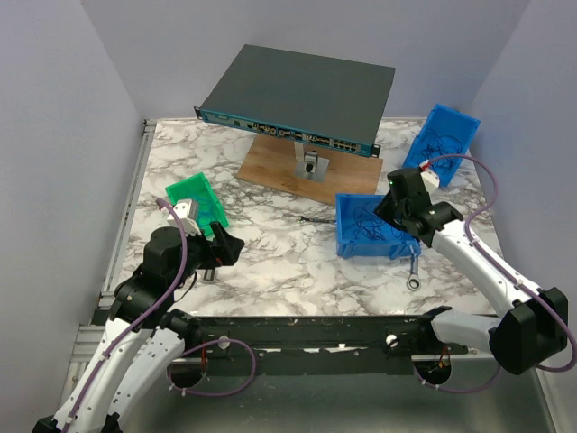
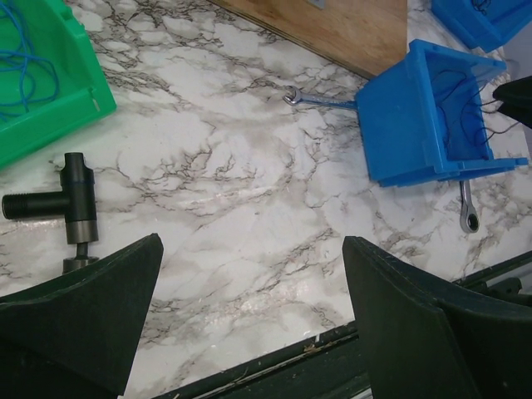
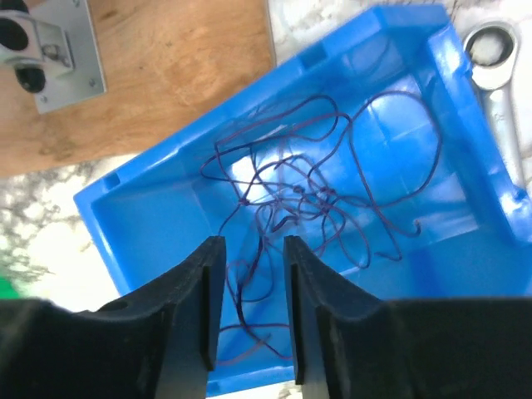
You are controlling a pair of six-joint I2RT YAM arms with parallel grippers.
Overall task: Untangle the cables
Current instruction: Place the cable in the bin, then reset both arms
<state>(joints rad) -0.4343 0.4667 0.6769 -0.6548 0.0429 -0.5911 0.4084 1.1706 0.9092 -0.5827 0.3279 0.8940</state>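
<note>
At the near edge of the bench [image 1: 279, 262], a dark rail [image 1: 306, 329] between the two arm bases. White marble with grey veins across the whole top, glossy, edged on the left by a metal strip [image 1: 126, 216].

Just beyond on the left, the left claw [image 2: 252, 249]: spread wide, holding nothing, above bare marble. Beside it, flat on the marble, a black T-tool [image 2: 75, 199]. Past that, a green bin [image 2: 66, 100] with loops of blue wire inside.

On the right, the right claw [image 3: 252, 249]: poised over the near blue bin [image 1: 365, 250], jaws apart by a narrow gap only, clamped on nothing. Below it, the cables [image 3: 316, 199]: a loose tangle of thin dark wire on the bin floor, some loops showing through the gap. Whether touched by the claw, cannot tell.

Just beside the bin's near right corner, a ratchet wrench [image 1: 413, 273]. Off the bin's left side, a second wrench [image 2: 320, 100], flat, one end up against the wall.

Further back, mid-bench, a wooden board [image 1: 266, 167] with a metal bracket [image 1: 311, 164], and a dark network switch [image 1: 297, 90] raised above it. At the right rear, a far blue bin [image 1: 464, 126], set askew, more dark wire inside.

All round, plain pale lavender walls [image 1: 63, 72].
</note>
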